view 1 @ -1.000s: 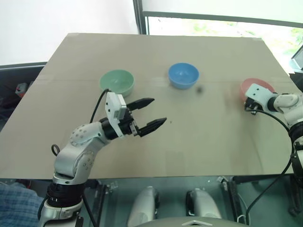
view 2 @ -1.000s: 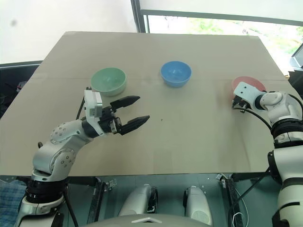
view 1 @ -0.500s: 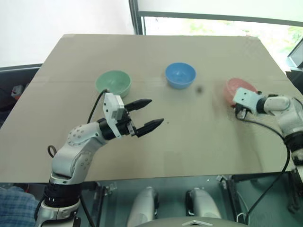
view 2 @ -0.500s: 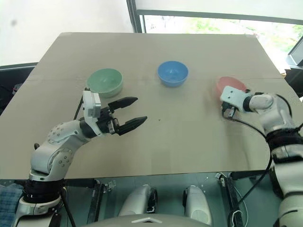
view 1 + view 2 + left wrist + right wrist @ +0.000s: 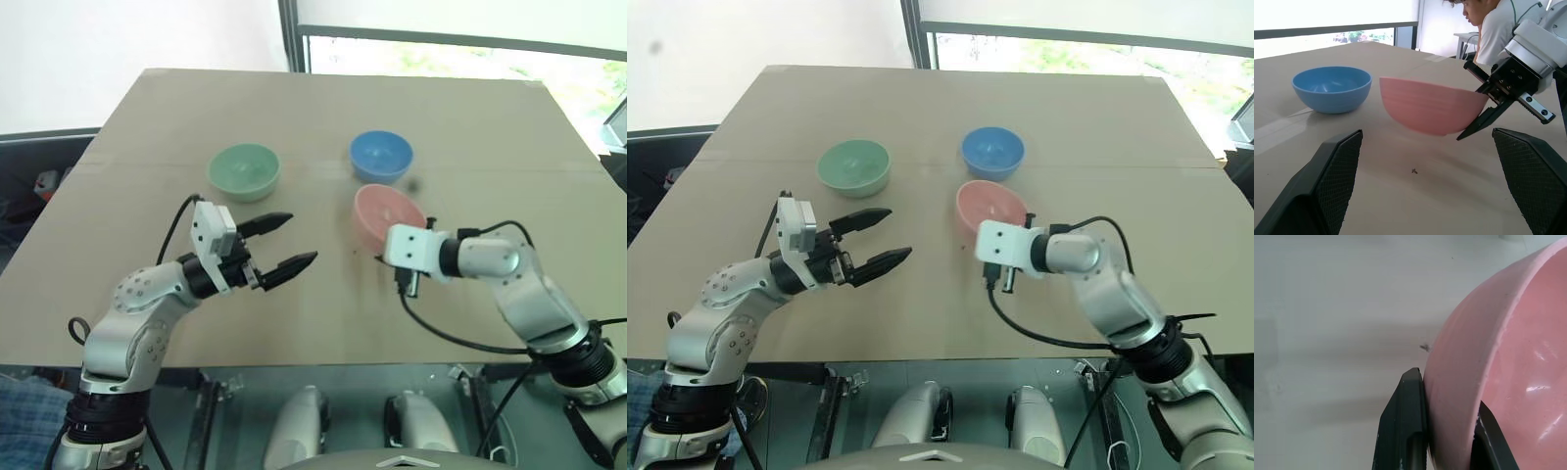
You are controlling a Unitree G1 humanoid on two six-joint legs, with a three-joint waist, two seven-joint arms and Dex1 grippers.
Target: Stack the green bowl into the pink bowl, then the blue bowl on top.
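The pink bowl (image 5: pixel 387 211) hangs tilted just above the middle of the table, in front of the blue bowl (image 5: pixel 380 155). My right gripper (image 5: pixel 1445 391) is shut on the pink bowl, one finger inside the near rim and one outside. The green bowl (image 5: pixel 244 171) sits upright at the back left, level with the blue one. My left gripper (image 5: pixel 299 238) hovers open in front of the green bowl, pointing toward the pink bowl with nothing between its fingers. In the left wrist view the pink bowl (image 5: pixel 1430 105) floats clear of the tabletop beside the blue bowl (image 5: pixel 1332 88).
The bowls are on a tan table (image 5: pixel 470 117) whose front edge runs just below both arms. A person in a white shirt (image 5: pixel 1493 29) sits beyond the table's right side. A black cable (image 5: pixel 460 338) loops under my right forearm.
My right arm has swung from the table's right edge to the centre, carrying the pink bowl left and nearer. The left gripper has drifted slightly left and stays open.
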